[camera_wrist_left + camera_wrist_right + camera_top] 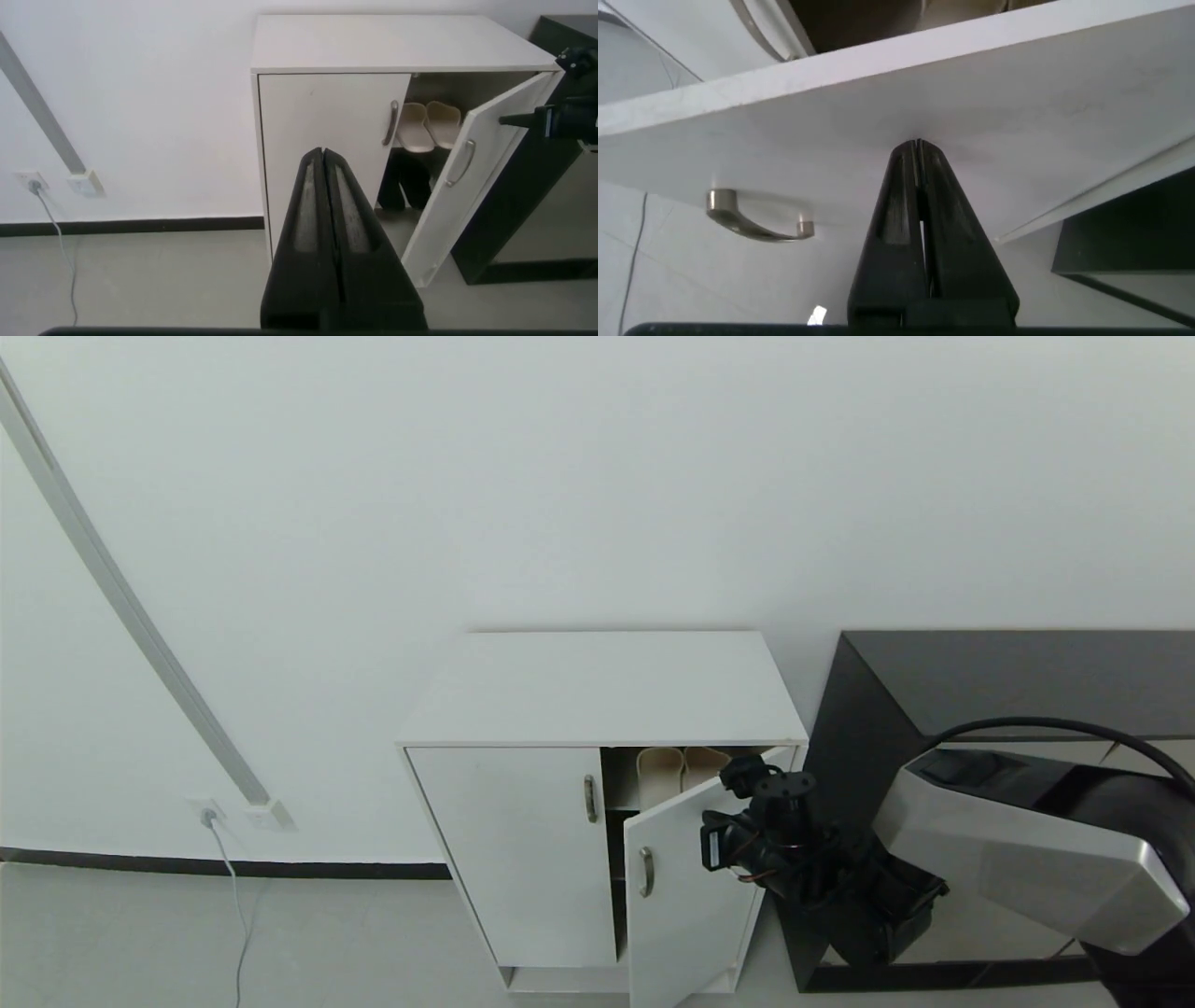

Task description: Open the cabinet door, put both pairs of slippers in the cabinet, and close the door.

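The white cabinet stands against the wall with its left door closed and its right door partly ajar. A beige pair of slippers lies on the upper shelf, and a dark pair sits below it. My right gripper is shut, its tips against the outer face of the right door near the top edge, above the metal handle. My left gripper is shut and empty, held well back from the cabinet front.
A black glossy unit stands right beside the cabinet, close behind the ajar door. On the wall to the left are a socket with a hanging cable and a slanted conduit. Grey floor lies open to the left.
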